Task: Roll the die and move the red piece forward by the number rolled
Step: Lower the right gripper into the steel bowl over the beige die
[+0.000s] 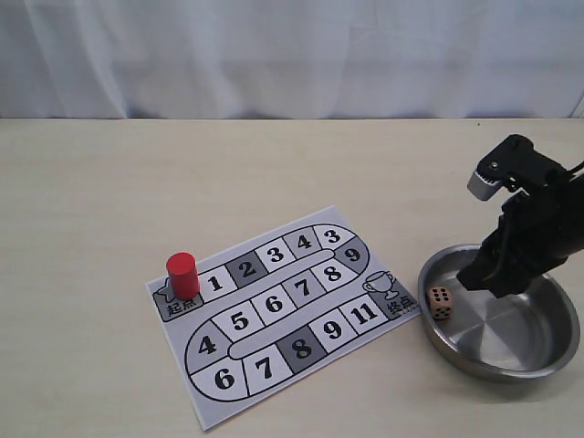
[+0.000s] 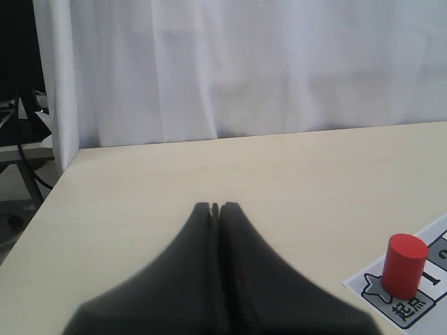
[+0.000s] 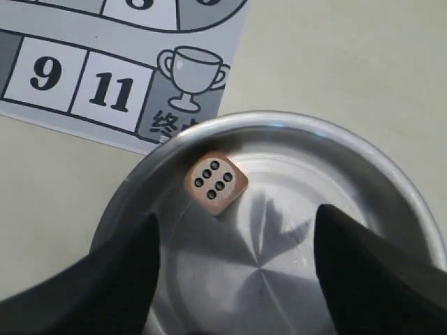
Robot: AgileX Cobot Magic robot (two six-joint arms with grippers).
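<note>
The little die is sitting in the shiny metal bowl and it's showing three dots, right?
Not quite. The die does sit in the metal bowl, but the face it shows has six dots, not three. The right wrist view shows this clearly.

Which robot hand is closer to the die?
The right. The right gripper hangs open over the bowl, right beside the die. The left gripper sits shut, far off beyond the red piece.

The die (image 1: 441, 302) lies in the bowl (image 1: 497, 372), right of the board (image 1: 274, 306) carrying the piece (image 1: 182, 274).
</note>
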